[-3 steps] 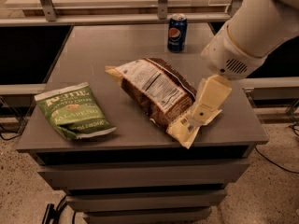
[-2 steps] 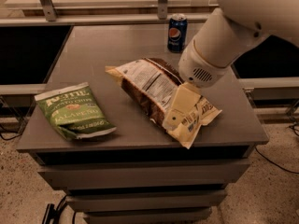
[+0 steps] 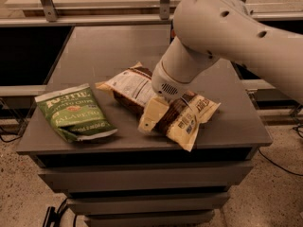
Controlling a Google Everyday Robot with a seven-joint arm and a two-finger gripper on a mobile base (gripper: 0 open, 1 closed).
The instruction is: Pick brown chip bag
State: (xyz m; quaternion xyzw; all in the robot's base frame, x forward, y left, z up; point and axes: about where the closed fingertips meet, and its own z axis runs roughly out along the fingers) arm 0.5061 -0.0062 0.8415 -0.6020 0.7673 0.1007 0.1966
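Observation:
The brown chip bag (image 3: 188,119) lies flat on the grey table (image 3: 109,46), right of centre, running from back left to front right. Its white nutrition panel (image 3: 129,85) faces up and its cream end with a barcode points to the front right. My gripper (image 3: 153,118) hangs from the large white arm (image 3: 222,32) and is down over the middle of the bag, at its front-left edge. The arm's wrist covers the bag's middle part.
A smaller green jalapeno chip bag (image 3: 73,112) lies at the table's front left, apart from the brown bag. Metal rails and posts (image 3: 164,1) run behind the table. The table's front edge is close to both bags.
The arm has swung left and lowered, bringing the gripper from the bag's right end to over its middle. The blue can at the back is now hidden behind the arm.

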